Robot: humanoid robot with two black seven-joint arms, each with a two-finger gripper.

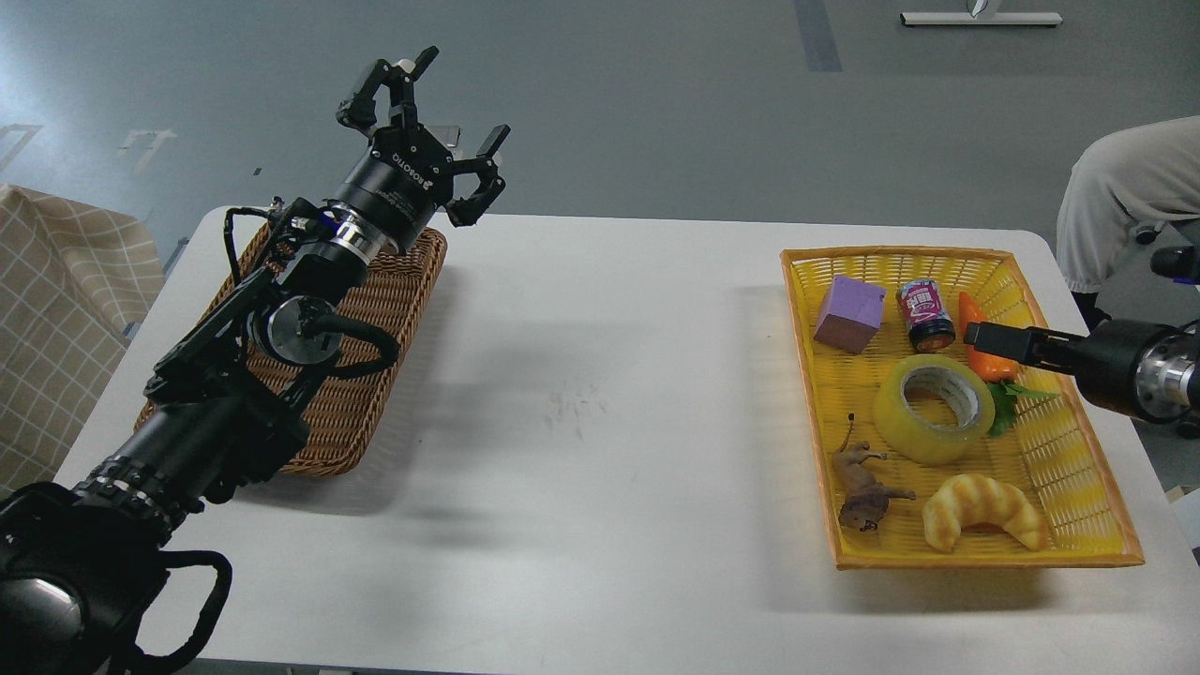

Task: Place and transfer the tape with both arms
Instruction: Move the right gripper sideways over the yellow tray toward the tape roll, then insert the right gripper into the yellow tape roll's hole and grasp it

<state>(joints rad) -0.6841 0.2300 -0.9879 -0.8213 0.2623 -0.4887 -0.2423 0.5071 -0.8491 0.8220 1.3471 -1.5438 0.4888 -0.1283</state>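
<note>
The tape (934, 409) lies tilted in the yellow basket (1078, 487), between the can (925, 316) and the croissant (982, 511); we judge it light, stiff, slippery outside, best pinched across rim and core. Our left gripper (424, 127) hangs spread above the wicker basket (394, 300); our right gripper (984, 337), just beside the tape, is spread too.

Translucent yellowish tape (934, 409), tilted, mid yellow basket (1069, 450), beside the croissant (982, 509).

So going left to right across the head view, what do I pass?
Checked cloth → wicker basket → left gripper → bare white table → yellow basket with dinosaur toy, purple block, tape → right gripper.
</note>
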